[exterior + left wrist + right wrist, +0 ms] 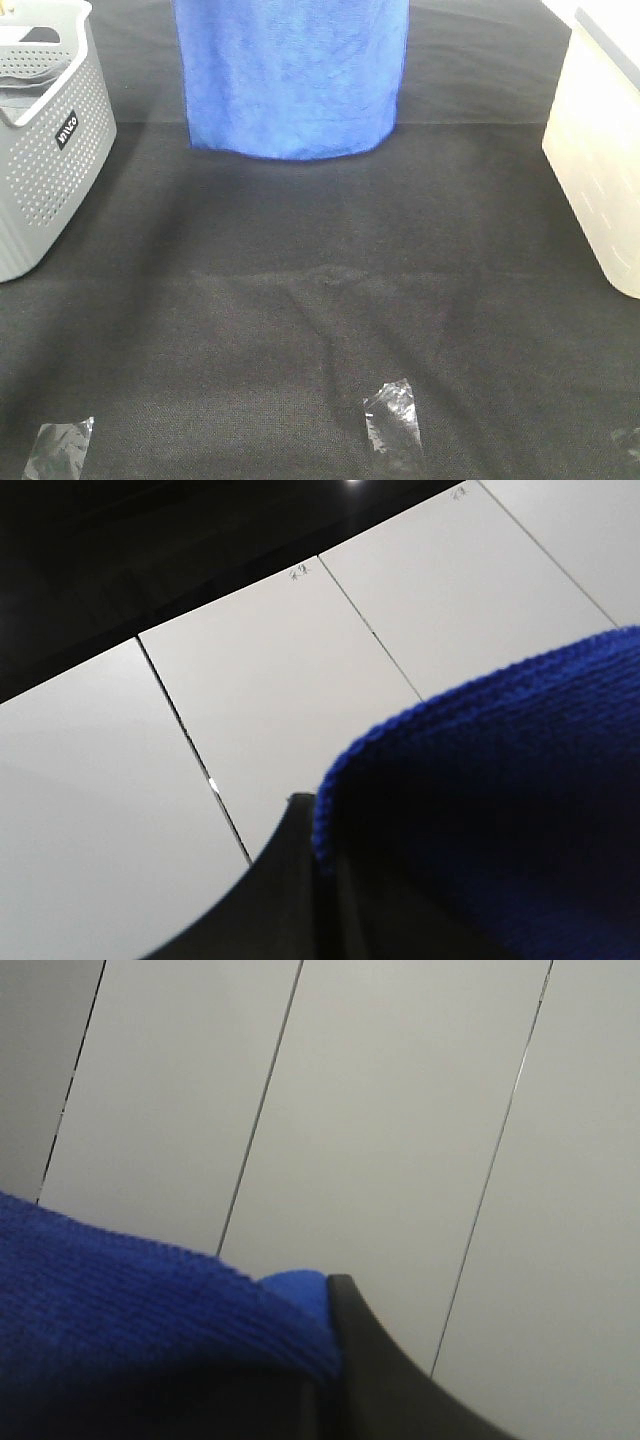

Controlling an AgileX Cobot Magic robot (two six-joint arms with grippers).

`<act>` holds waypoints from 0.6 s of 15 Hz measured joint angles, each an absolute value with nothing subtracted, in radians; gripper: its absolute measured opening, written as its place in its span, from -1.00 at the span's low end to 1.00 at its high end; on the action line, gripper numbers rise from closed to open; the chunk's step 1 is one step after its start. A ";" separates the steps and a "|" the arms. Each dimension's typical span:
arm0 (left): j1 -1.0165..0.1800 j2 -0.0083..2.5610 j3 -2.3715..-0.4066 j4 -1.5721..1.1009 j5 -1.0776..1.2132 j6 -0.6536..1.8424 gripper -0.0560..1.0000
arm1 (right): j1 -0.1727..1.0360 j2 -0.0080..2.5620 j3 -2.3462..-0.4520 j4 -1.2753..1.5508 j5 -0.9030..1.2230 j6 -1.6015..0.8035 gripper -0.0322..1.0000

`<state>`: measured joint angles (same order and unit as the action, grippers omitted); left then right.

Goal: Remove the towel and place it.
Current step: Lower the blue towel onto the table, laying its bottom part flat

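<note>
The black table cloth lies under the towel, which hangs in a curved sheet. The left gripper and right gripper are raised facing pale panels, each clamped on the towel's hem. Left of the towel, a grey perforated basket bears a label reading roughly "MIVCO".

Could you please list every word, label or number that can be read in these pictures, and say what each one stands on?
"MIVCO": white letters on a black label on the grey basket; the middle letters are not sharp.
Small dark marks on the white panels, left wrist view: too small to read.
Towel, white bin, tape: no text visible.
</note>
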<state>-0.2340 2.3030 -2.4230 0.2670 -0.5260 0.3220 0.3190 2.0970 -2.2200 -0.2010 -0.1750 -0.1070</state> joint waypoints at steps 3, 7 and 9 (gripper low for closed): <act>-0.227 2.371 -2.489 0.270 -0.528 0.321 -0.89 | 0.317 2.144 -2.220 -0.201 -0.213 -0.108 -0.88; -0.215 2.488 -2.637 0.269 -0.494 0.321 -0.89 | 0.288 2.202 -2.281 -0.198 -0.217 -0.115 -0.88; -0.212 2.501 -2.648 0.269 -0.482 0.310 -0.89 | 0.281 2.207 -2.285 -0.195 -0.206 -0.115 -0.88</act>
<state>-0.2120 2.5010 -2.6480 0.2690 -0.4820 0.3100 0.2810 2.2070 -2.2850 -0.1950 -0.2060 -0.1150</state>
